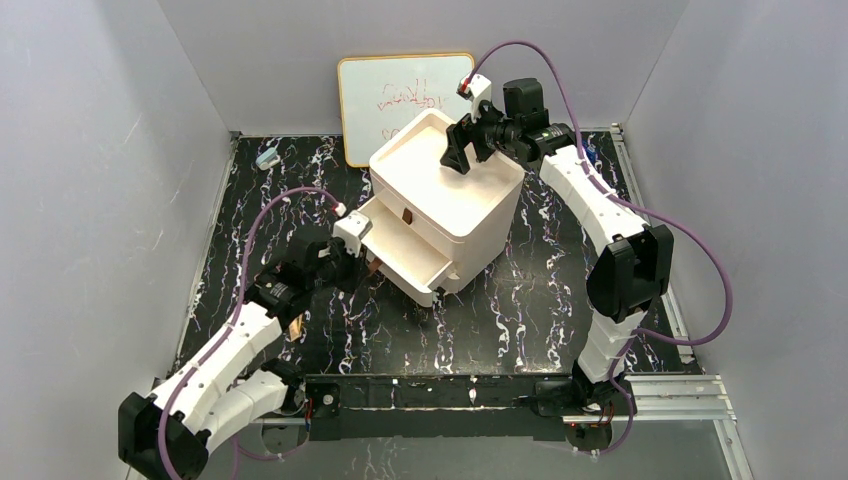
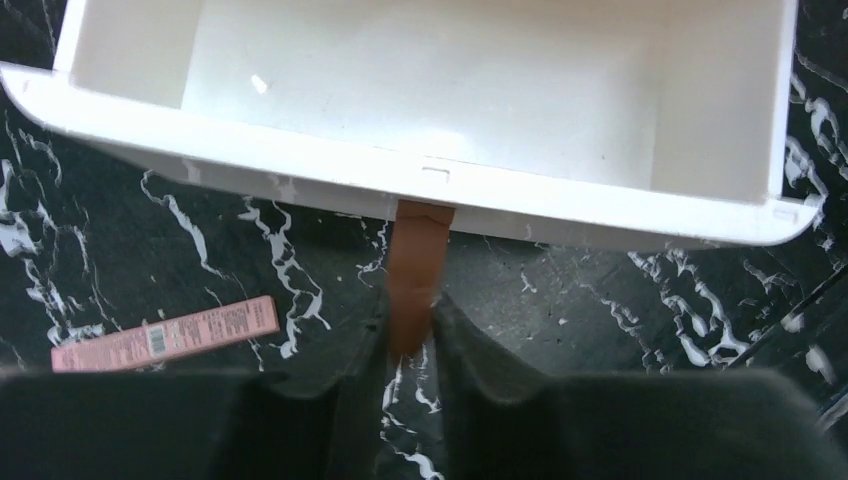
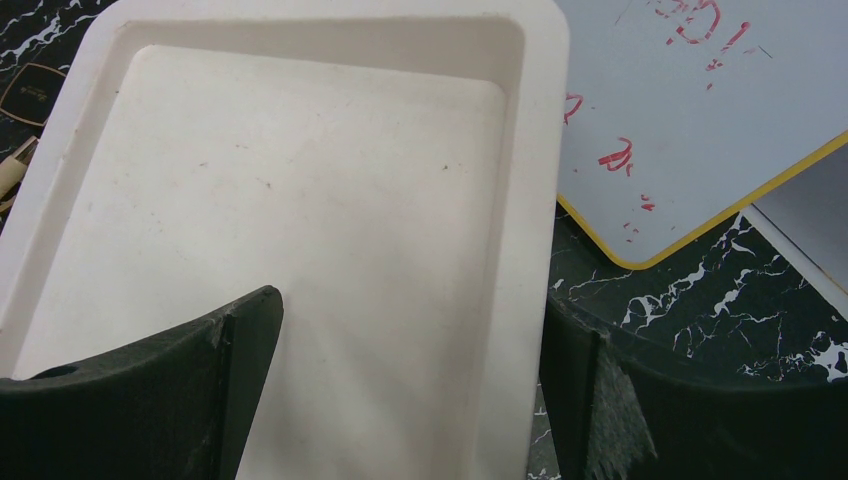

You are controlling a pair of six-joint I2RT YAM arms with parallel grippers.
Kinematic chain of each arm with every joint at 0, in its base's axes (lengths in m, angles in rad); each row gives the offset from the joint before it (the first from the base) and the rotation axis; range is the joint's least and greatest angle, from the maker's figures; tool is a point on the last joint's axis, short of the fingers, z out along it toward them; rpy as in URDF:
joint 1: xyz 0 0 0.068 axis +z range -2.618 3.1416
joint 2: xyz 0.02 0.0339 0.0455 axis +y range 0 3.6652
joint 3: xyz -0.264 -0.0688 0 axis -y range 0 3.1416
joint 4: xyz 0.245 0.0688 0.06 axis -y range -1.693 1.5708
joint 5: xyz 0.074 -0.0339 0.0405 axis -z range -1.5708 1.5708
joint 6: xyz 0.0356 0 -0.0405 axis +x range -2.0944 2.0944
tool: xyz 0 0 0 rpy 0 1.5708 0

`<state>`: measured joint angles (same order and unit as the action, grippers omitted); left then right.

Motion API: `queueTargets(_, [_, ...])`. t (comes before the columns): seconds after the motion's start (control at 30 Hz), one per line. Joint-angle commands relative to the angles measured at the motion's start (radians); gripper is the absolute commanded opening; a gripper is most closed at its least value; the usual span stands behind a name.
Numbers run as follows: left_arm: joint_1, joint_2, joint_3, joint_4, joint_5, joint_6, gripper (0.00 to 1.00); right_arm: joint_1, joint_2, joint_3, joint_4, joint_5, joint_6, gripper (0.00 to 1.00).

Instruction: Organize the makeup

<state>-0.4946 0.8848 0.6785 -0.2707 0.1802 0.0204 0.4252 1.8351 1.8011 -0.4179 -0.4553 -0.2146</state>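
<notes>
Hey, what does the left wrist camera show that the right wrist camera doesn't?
Only left wrist: the open drawer, its brown pull tab pinched in the shut left end effector, and a pink palette lying on the black marbled table. Only right wrist: the bare top tray, the whiteboard, a dark compact at the edge, and the open right end effector. Both: parts of the white organizer and that table.

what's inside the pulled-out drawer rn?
Open drawer: only bare white floor shows, nothing on it. Its rear is hidden under the organizer. Left claw pinches the brown pull tab.
</notes>
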Motion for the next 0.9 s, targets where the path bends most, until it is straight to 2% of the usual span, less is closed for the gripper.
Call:
queueTargets(0.0, [0.002, -0.015, 0.048, -0.110, -0.125, -0.048, 0.54, 0.005, 0.059, -0.034, -0.189, -0.018, 0.028, 1.00])
queueTargets(0.03, [0.002, -0.011, 0.050, -0.111, -0.157, -0.056, 0.62, 0.007, 0.058, -0.035, -0.188, -0.017, 0.027, 1.00])
queueTargets(0.2, [0.002, -0.025, 0.065, -0.077, -0.339, -0.125, 0.82, 0.007, 0.056, -0.039, -0.185, -0.010, 0.027, 1.00])
queueTargets(0.27, [0.002, -0.021, 0.085, -0.071, -0.420, -0.193, 0.94, 0.006, 0.056, -0.039, -0.185, -0.007, 0.027, 1.00])
queueTargets(0.43, [0.004, 0.053, 0.154, -0.157, -0.626, -0.405, 0.95, 0.006, 0.054, -0.040, -0.182, -0.003, 0.027, 1.00])
queueTargets(0.53, [0.036, 0.116, 0.201, -0.246, -0.657, -0.520, 0.95, 0.006, 0.051, -0.044, -0.178, -0.002, 0.027, 1.00])
queueTargets(0.67, [0.185, 0.197, 0.231, -0.318, -0.560, -0.631, 0.94, 0.006, 0.046, -0.053, -0.176, 0.001, 0.030, 1.00])
queueTargets(0.77, [0.322, 0.207, 0.190, -0.300, -0.439, -0.683, 0.92, 0.007, 0.040, -0.062, -0.172, 0.006, 0.031, 1.00])
queueTargets(0.87, [0.415, 0.223, 0.140, -0.263, -0.355, -0.712, 0.91, 0.006, 0.029, -0.075, -0.164, 0.013, 0.029, 1.00])
